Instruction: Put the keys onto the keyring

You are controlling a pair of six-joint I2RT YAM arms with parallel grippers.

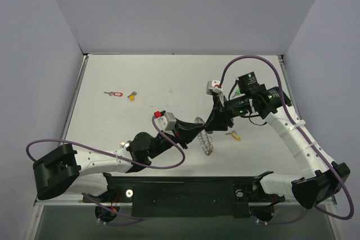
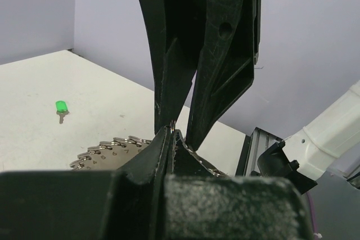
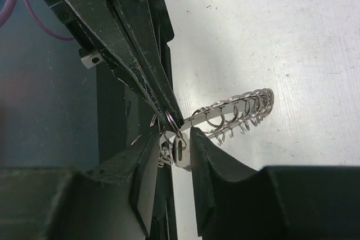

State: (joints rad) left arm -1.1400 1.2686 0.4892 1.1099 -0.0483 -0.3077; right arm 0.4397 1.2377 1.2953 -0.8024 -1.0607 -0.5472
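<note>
The left gripper (image 2: 170,137) is clamped on the silvery coiled wire keyring (image 3: 239,108), at mid-table. Just beyond, the right gripper (image 3: 174,134) is nearly closed, its fingertips at the same keyring. Light, springy, slippery: grip its rim firmly. A red-tagged key (image 1: 116,94) lies far left.

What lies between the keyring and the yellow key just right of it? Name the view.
Only bare table separates the keyring from the yellow key, shown in the top view.
</note>
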